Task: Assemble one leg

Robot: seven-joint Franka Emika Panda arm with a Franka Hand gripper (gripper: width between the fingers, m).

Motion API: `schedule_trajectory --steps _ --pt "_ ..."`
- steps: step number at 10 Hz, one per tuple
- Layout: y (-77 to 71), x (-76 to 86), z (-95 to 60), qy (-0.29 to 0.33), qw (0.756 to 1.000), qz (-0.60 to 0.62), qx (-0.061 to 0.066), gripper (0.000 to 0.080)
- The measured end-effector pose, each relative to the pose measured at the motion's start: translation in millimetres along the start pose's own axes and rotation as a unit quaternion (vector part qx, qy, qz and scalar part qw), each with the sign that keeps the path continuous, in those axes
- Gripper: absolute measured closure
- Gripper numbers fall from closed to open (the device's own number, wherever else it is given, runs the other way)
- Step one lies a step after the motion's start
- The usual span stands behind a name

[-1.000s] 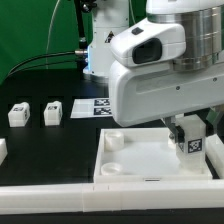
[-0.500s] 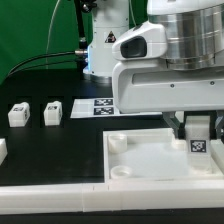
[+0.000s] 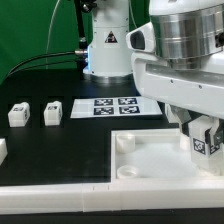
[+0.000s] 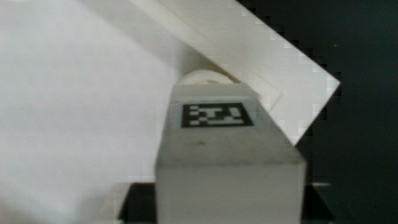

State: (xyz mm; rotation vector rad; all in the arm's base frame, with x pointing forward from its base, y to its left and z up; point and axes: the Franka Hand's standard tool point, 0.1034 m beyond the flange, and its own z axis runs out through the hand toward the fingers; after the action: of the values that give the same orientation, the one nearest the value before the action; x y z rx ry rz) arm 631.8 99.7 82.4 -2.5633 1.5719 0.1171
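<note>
While the fingers point(image 3: 192, 131) clamp it from both sides, the leg point(image 3: 204, 145) shows a black-and-white square tag and sits over the white panel point(image 3: 150, 160), toward the exterior view's right edge, beside a round corner socket point(image 4: 210, 74). Two spare legs point(image 3: 18, 114) lie well apart on the table point(image 3: 60, 150).

Claw point(image 3: 205, 137) clamps a leg point(image 3: 203, 146) at the white panel point(image 3: 155, 165) corner.
A second leg point(image 3: 18, 114) and a third leg point(image 3: 52, 111) lie on the black counter point(image 3: 60, 150), beside the marker board point(image 3: 112, 106).
</note>
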Motion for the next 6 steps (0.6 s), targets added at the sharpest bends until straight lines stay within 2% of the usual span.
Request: schedule_trajectory --steps 3,6 --pt "1.5 -3.8 0.9 -0.002 0.988 0.157 -0.001 0.0505" --pt "1.5 -4.2 1.3 -0.002 0.993 0.120 -0.001 0.0505"
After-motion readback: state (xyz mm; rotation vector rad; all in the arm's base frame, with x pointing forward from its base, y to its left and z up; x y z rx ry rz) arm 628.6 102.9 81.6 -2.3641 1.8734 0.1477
